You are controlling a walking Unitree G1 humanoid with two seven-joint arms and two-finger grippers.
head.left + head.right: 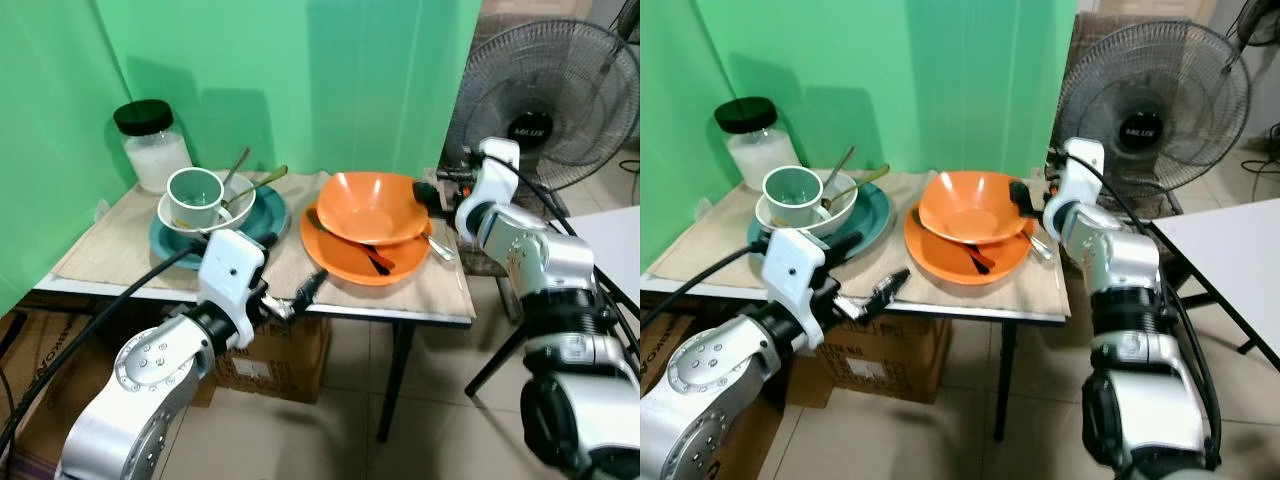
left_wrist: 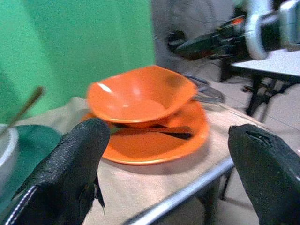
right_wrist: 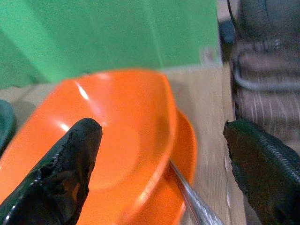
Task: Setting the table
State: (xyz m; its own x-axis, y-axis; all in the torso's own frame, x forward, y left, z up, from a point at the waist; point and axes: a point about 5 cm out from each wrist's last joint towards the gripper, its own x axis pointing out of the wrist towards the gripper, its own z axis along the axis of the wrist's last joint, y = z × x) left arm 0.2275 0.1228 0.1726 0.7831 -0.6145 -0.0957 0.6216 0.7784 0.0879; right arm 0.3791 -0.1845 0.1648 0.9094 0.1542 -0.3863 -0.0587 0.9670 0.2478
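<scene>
An orange bowl [image 1: 370, 205] sits tilted on an orange plate [image 1: 355, 262] on the cloth-covered table [image 1: 110, 250]. A dark spoon [image 1: 374, 260] lies on the plate under the bowl, and a metal utensil [image 1: 440, 247] rests at the plate's right edge. My right gripper [image 1: 425, 193] is open at the bowl's right rim, with nothing between its fingers [image 3: 70, 164]. My left gripper [image 1: 306, 290] is open at the table's front edge, pointing at the plate, with nothing between its fingers [image 2: 70, 159]. At the left, a teal plate [image 1: 265, 215] carries a white bowl [image 1: 240, 205], a pale green cup [image 1: 195, 197] and spoons.
A glass jar [image 1: 152, 147] with a black lid stands at the back left corner. A green backdrop [image 1: 300, 80] rises behind the table. A standing fan [image 1: 560, 90] is at the right, with a white table [image 1: 615, 235] in front of it. Cardboard boxes [image 1: 275, 365] sit under the table.
</scene>
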